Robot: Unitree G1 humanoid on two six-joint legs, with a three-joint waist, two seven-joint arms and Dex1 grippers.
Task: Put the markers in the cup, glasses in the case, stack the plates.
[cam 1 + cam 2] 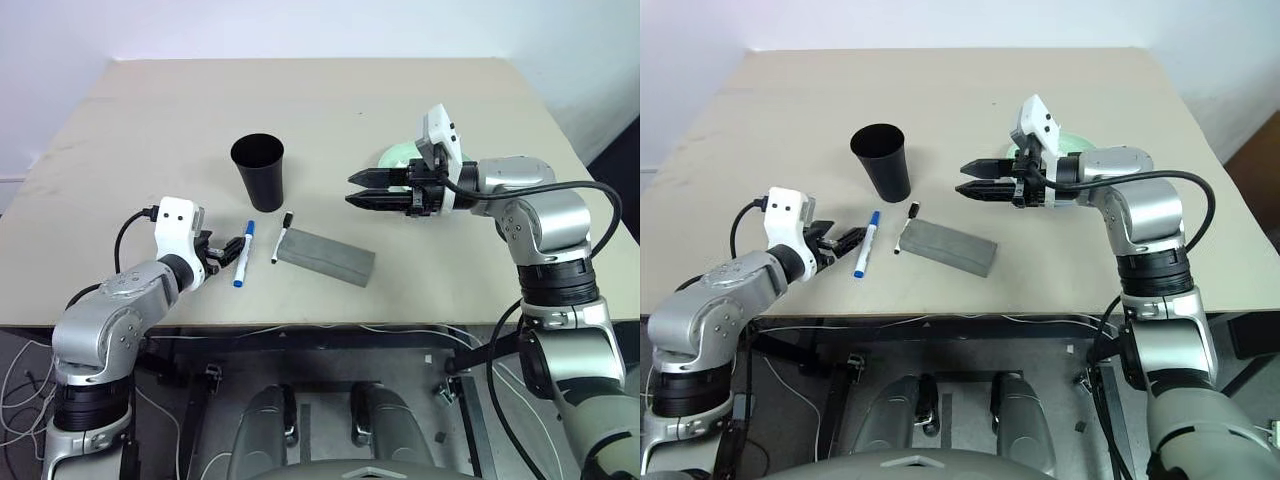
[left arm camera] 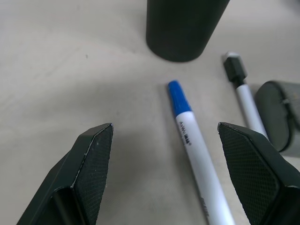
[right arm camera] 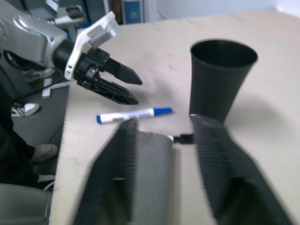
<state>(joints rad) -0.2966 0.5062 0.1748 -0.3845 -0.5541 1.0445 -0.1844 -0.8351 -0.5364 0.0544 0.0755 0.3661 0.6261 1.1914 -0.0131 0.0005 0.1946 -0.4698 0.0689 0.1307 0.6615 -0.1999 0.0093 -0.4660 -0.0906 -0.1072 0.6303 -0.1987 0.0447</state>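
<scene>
The black cup (image 1: 258,170) stands upright on the table. In front of it lie two markers, one blue-capped (image 2: 187,131) and one black-capped (image 1: 281,238), with the shut grey case (image 1: 325,258) beside the black-capped one. My left gripper (image 1: 232,251) is low over the table and open, its fingers just left of the blue-capped marker without touching it. My right gripper (image 1: 349,190) hovers open and empty above the table, right of the cup. A pale green plate (image 1: 393,155) shows partly behind it. The glasses are out of view.
The tan table (image 1: 450,290) stretches bare towards the back and left of the cup. Its front edge runs just below the case and the markers, with cables hanging under it.
</scene>
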